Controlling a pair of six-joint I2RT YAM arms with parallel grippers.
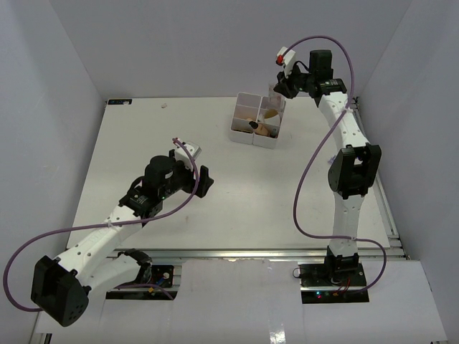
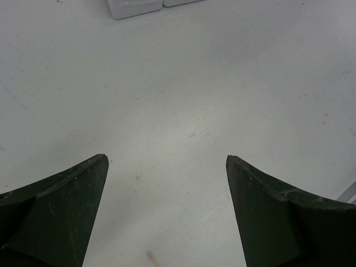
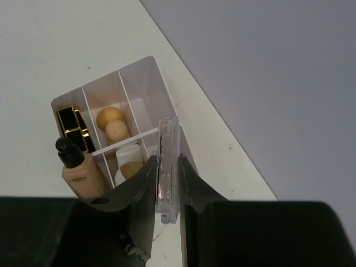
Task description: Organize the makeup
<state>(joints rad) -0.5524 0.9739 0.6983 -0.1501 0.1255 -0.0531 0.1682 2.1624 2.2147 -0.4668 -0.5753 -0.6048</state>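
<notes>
The white compartment box stands at the table's far middle. In the right wrist view the box holds a black-gold lipstick, two egg sponges, a tan dark-capped bottle and a white-gold piece. My right gripper is shut on a clear flat packet, held upright on edge above the box's right side. The right gripper also shows in the top view. My left gripper is open and empty over bare table, well short of the box.
The box's near corner shows at the top of the left wrist view. The table's far right edge and the grey wall run close behind the box. Purple cables loop off both arms.
</notes>
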